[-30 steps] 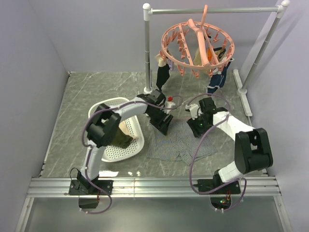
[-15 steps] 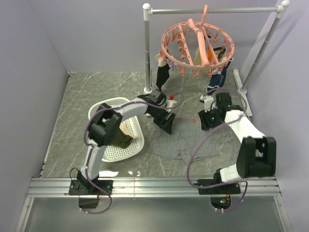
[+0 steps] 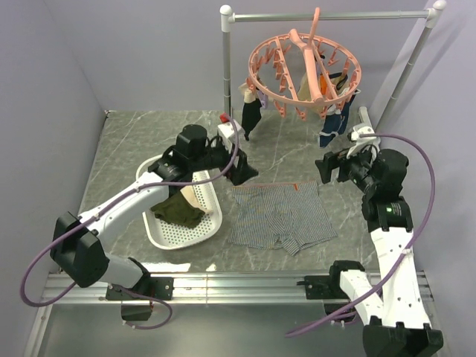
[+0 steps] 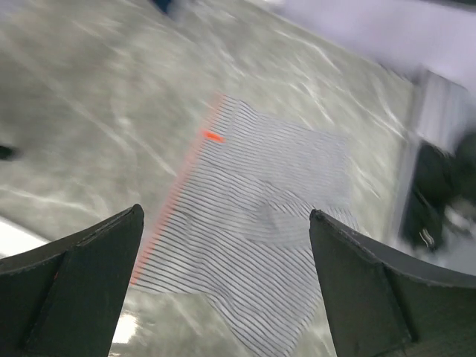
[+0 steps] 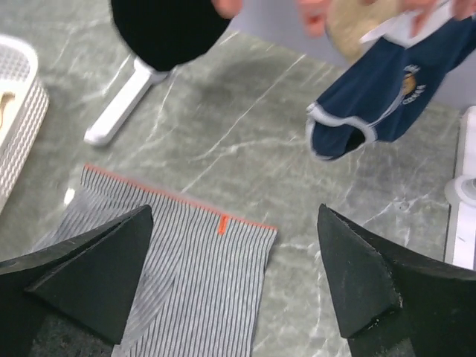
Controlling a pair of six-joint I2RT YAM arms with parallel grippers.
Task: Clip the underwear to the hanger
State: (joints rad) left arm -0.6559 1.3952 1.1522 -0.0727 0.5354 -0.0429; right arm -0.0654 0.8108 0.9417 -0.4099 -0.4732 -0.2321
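Lavender walls close in a grey-green marbled table [image 3: 111,149]. The underwear [image 3: 279,216] lies flat on it, right of the middle and toward the near edge, with its orange-trimmed waistband facing the far edge. The hanger [image 3: 306,63] hangs from the rail stand [image 3: 227,74] above the far right part of the table.

The left pincer [image 3: 242,169] and the right pincer [image 3: 327,167] hang high above the table, well clear of the waistband's corners. Both have their jaws wide apart and hold nothing.

The cloth lies flat on hard stone, so a pinch may well catch only the top layer, or push the fabric along instead of lifting it. The ring hangs from a single hook, so a nudge would probably set it swinging and pull a peg off line. A black garment [image 3: 251,115] and a navy garment [image 3: 336,123] already hang from its near side, and a rising arm could brush either one.

A strip of bare table runs between the waistband and the stand's feet. On the left, the white basket [image 3: 160,230] sits just beside the shorts' left leg hem, so there is little room there. On the right, the table is bare up to the stand's foot bar.
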